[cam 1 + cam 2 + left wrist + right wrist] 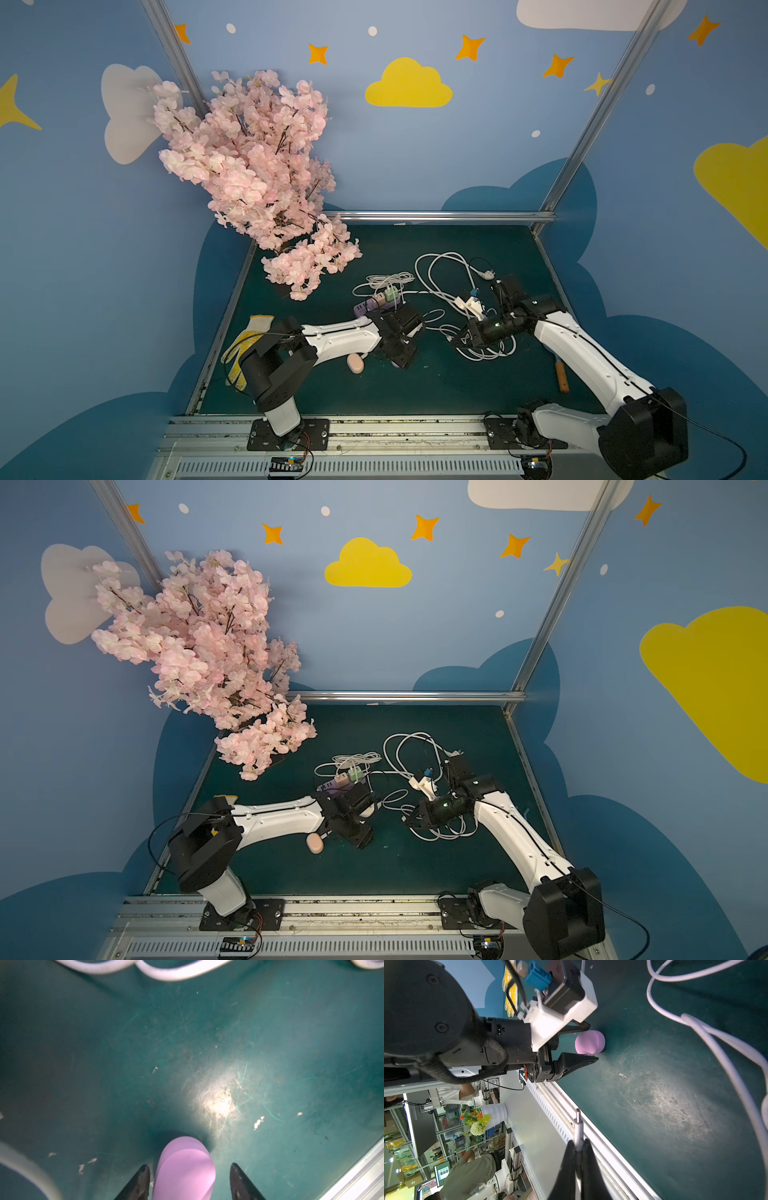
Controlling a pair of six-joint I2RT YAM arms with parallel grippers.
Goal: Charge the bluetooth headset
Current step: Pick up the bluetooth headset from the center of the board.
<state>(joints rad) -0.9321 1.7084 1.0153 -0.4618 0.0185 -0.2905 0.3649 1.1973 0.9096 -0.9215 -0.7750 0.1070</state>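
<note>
Where it shows, the headset case (184, 1169) is rounded, matte lilac.

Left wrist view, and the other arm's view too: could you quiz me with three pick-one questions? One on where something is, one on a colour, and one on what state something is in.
1. Where is the rounded case?
A. On the green table, between the left fingers
B. Among the pink blossoms
C. Hanging from a cable

2. What colour is that case?
A. Yellow
B. Black
C. Lilac

3. How are the right fingers?
A. Spread wide and empty
B. Shut on a white plug
C. Shut on a glove

Answers:
1 A: the left wrist view shows it on the table with a finger on either side.
2 C: it looks lilac in both wrist views.
3 B: the plug's metal tip sticks out from between the closed fingers.
</note>
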